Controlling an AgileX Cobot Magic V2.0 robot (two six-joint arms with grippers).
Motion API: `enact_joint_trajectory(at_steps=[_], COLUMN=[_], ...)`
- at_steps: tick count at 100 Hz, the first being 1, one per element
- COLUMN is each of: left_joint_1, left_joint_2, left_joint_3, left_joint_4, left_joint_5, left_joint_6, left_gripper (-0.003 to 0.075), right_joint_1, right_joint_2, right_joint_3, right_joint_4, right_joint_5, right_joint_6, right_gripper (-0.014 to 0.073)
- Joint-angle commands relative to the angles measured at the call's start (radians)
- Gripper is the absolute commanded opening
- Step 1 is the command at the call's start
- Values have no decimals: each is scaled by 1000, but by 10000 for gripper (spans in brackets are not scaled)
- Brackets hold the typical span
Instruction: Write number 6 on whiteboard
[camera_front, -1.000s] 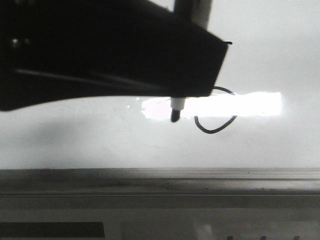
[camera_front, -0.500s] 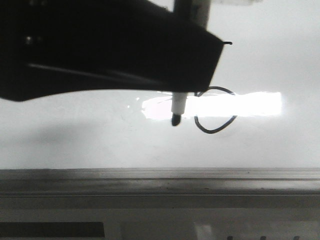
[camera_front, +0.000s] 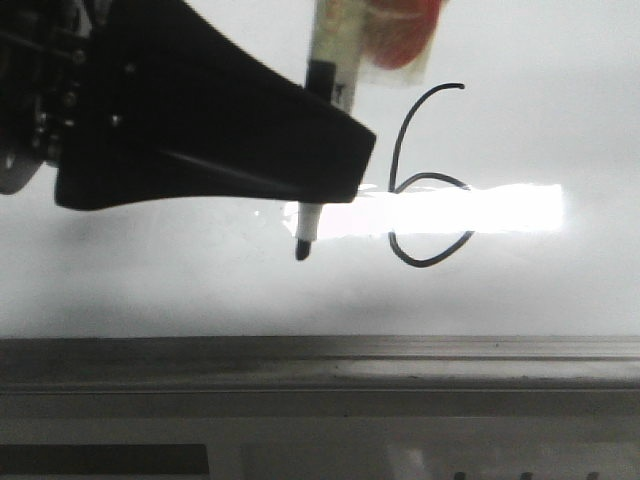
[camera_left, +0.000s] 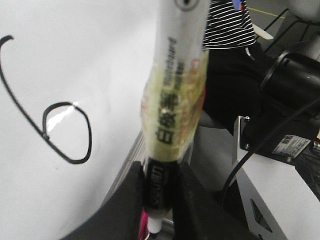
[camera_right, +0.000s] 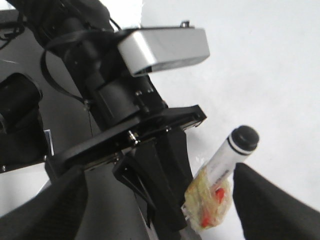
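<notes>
Since a second ago the left gripper (camera_front: 310, 170) has slid off toward the left of the front frame, uncovering the whole number 6 (camera_front: 428, 178), which sits right of centre on the whiteboard (camera_front: 560, 90), its loop crossing the glare band. Risk: the marker (camera_front: 318, 130) tip hangs low just left of the loop, so any dip or rightward drift could smear a stray stroke into the finished digit. Left gripper's fingers are clamped on the marker barrel, arm reaching in from upper left with the tip pointing down; the right gripper's fingers (camera_right: 272, 200) stand apart, holding nothing.
</notes>
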Motion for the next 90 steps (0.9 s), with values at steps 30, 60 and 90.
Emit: enact_joint_trajectory(at_steps=[30, 60, 90], left_joint_1=[-2, -2, -47], left_joint_2=[-14, -14, -14], left_joint_3=[12, 4, -5], left_joint_4=[-115, -115, -115], left_joint_5=[-251, -554, -697], left_joint_6=[-257, -378, -461], left_gripper=[-20, -20, -21], right_joint_1=[1, 1, 1], right_joint_2=[-199, -217, -217], right_joint_3=[-32, -32, -32], right_joint_4=[-19, -18, -18], right_joint_5=[-62, -39, -39], right_joint_6=[-5, -5, -5], right_gripper=[-34, -64, -64])
